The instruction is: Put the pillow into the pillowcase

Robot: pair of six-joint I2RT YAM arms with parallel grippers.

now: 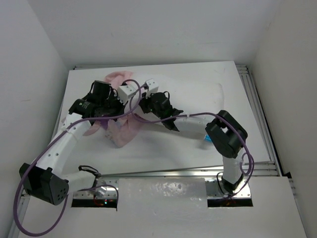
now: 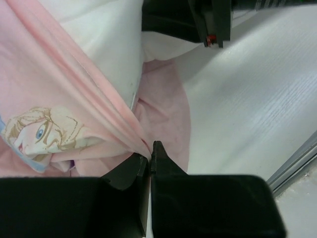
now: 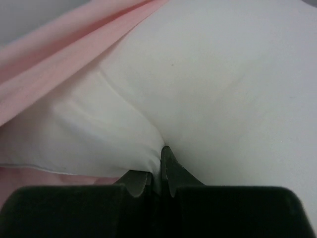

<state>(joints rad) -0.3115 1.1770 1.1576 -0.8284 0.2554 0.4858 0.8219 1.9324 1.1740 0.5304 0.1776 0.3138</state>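
Observation:
The white pillow lies across the table, and its left end meets the bunched pink pillowcase. My left gripper is shut on a gathered pink fold of the pillowcase at its fingertips, next to the princess print. The pillow bulges behind that fold. My right gripper is shut on a pinched ridge of the pillow. The pillowcase drapes over the pillow's upper left. The two grippers sit close together.
The white table is walled in on three sides. Metal rails run along its right edge and front. The right arm's black wrist hangs just above the left gripper's view.

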